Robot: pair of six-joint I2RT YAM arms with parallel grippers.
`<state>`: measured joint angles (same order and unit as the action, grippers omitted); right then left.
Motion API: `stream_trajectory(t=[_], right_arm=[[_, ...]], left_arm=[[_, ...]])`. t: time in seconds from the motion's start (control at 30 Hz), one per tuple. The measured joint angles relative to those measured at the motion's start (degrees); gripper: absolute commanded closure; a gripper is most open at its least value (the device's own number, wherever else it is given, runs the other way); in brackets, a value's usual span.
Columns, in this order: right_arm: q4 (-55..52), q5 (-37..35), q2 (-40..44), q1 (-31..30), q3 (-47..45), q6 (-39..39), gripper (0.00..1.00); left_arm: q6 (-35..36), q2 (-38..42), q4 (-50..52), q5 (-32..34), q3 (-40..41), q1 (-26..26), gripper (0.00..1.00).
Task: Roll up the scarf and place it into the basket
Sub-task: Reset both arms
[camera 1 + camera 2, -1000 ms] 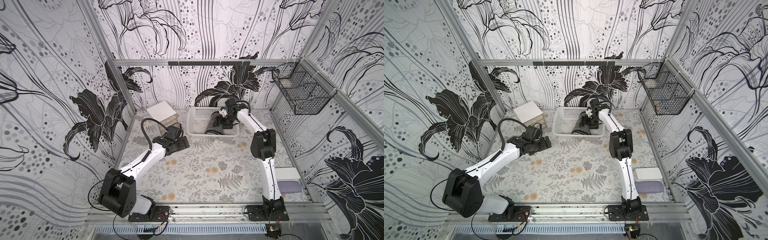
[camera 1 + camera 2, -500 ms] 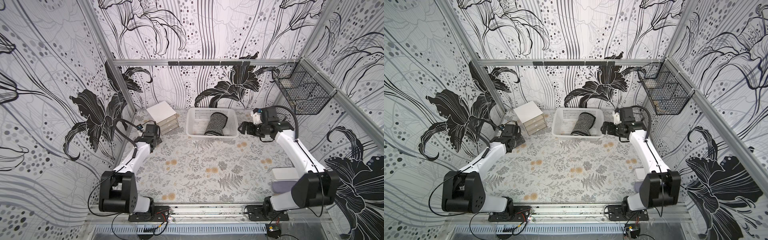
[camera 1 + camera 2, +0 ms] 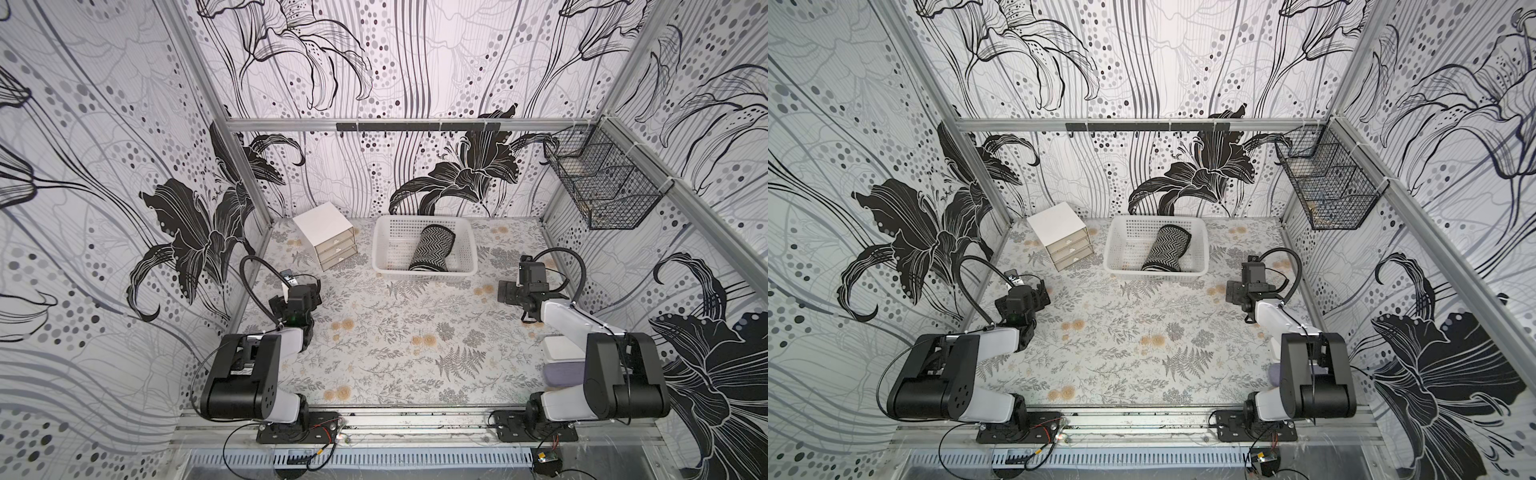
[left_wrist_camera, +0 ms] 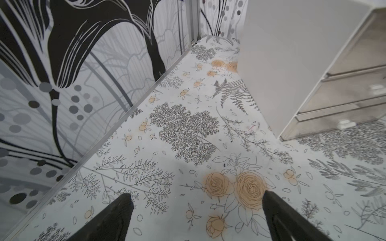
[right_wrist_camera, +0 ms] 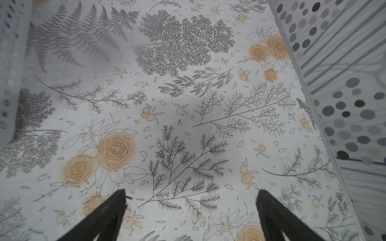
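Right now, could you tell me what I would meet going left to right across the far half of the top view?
White drawer box → white basket holding the rolled scarf → right end effector → black wire basket.

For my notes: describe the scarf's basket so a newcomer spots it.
Against the back wall, below the black lily, the basket sits beside the drawer box. Unlike the hanging black wire basket, it is white perforated plastic holding the rolled scarf.

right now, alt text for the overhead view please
A rolled black-and-white scarf lies inside a white basket at the back of a flowered table. The left gripper and right gripper hang open and empty, well clear of it.
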<state>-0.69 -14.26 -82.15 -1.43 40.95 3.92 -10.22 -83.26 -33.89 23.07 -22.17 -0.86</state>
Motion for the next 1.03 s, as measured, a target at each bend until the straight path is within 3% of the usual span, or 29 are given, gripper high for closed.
stream_trajectory(t=[0.2, 0.47, 0.7, 1.03], right_arm=[[14.45, 1.05, -0.22, 0.17, -2.58, -0.15, 0.01], [39.43, 2.10, -3.26, -1.90, -19.87, -2.36, 0.00], [47.01, 3.78, -4.39, -3.06, -21.57, -4.61, 0.00], [48.72, 5.73, -4.37, -3.02, -21.51, -4.90, 0.00]], left_arm=[[3.15, -3.10, -13.97, -5.99, 2.45, -0.17, 0.01], [3.82, -4.33, -16.83, -9.86, 2.78, -0.76, 0.00], [4.02, -4.33, -17.53, -10.64, 2.78, -0.85, 0.01], [4.04, -4.33, -17.66, -10.73, 2.78, -0.85, 0.00]])
